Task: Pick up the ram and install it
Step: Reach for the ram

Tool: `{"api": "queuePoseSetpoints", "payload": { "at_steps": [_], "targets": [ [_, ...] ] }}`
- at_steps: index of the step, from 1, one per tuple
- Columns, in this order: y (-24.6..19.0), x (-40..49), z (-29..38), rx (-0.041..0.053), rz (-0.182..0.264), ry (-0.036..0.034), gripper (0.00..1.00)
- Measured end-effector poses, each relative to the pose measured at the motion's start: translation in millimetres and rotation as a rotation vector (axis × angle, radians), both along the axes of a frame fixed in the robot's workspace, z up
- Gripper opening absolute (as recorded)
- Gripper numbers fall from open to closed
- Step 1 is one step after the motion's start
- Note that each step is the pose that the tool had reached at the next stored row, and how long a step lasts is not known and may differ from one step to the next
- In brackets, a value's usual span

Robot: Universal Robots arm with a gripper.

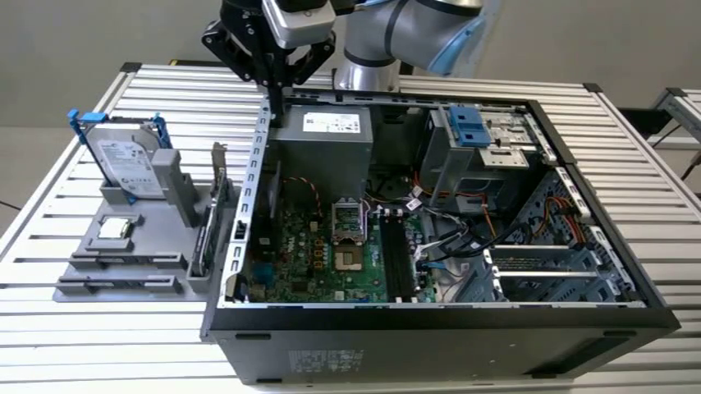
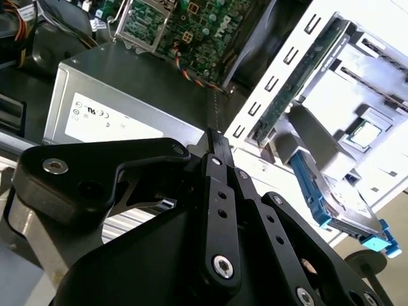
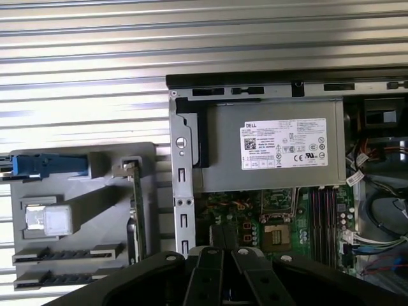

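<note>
My gripper [image 1: 274, 100] hangs above the rear wall of the open computer case [image 1: 570, 164], on the exterior view's left, near the grey power supply [image 1: 323, 152]. Its black fingers look shut with nothing between them in both wrist views [image 2: 215, 137] [image 3: 223, 233]. Below lies the green motherboard [image 1: 318, 254] with its long black slots [image 1: 395, 258] [image 3: 322, 210]. The ram is in the long holders beside the case.
A grey fixture [image 1: 131, 254] stands beside the case on the slatted table. It carries a silver hard drive in a blue frame [image 1: 123, 160], a square chip [image 1: 117, 230] and an upright dark card with a metal bracket [image 1: 219, 205]. Cables and drive bays [image 1: 482, 135] crowd the case's other side.
</note>
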State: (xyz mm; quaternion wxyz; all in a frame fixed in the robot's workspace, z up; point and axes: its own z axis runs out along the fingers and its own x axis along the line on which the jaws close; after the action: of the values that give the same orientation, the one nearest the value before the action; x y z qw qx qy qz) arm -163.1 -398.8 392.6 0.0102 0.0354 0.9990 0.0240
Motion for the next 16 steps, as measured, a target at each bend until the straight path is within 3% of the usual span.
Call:
{"api": "queuePoseSetpoints", "payload": {
  "at_steps": [16],
  "targets": [
    [0.0,-3.8,0.0,0.0000,0.000,0.0000,0.00]
  ]
}}
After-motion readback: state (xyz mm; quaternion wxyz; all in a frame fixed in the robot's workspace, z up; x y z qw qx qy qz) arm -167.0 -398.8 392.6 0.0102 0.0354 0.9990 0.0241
